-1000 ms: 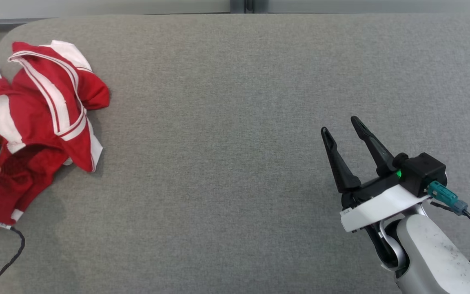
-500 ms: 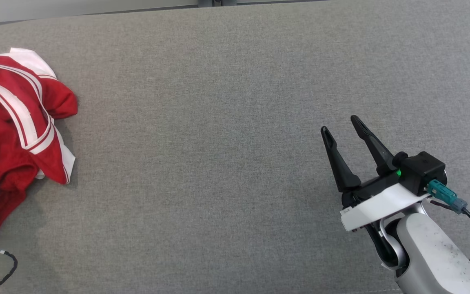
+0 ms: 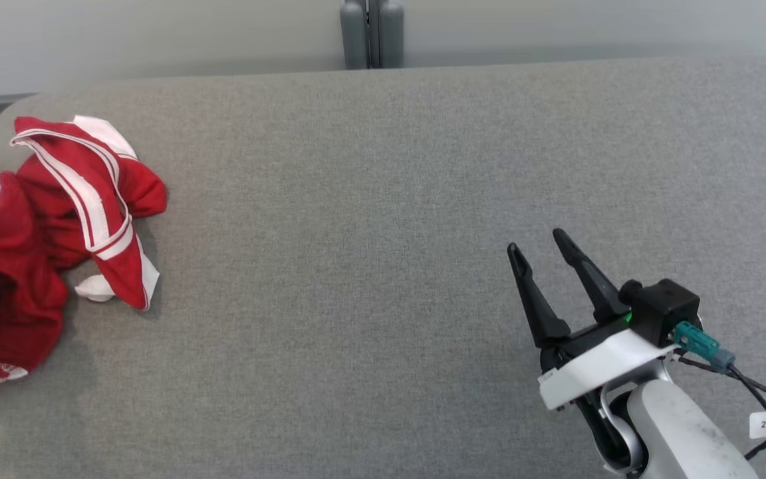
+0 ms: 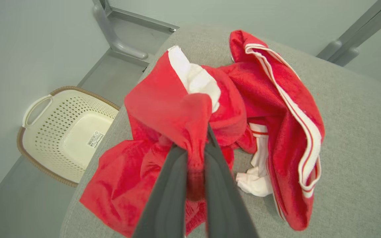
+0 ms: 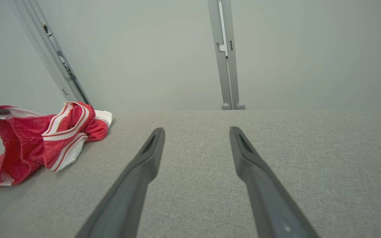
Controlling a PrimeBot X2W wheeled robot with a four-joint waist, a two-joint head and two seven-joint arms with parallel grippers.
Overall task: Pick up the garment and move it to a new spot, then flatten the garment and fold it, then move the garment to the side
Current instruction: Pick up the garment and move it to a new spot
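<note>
**Red garment gripped at the left end of the bench**

Left gripper (image 4: 193, 142) has closed within the last second. Its jaws, open a moment earlier, now pinch a fold of the red-and-white garment (image 3: 44, 226). The cloth rises into a bunch at the grip, while its striped part trails on the grey bench (image 3: 356, 266) at the far left. The shift of the whole head view is camera motion, not travel of the cloth. Judged from this, the pick-up is secured and the carry to a new spot comes next; flattening, folding and setting aside remain. Right gripper (image 3: 536, 240) hovers open over the near right of the bench, well apart from the garment, holding nothing. Cream perforated basket (image 4: 50, 129) stands on the floor beside the bench's left end; it contains only a label (image 4: 94, 138) stuck to its bottom.
</note>
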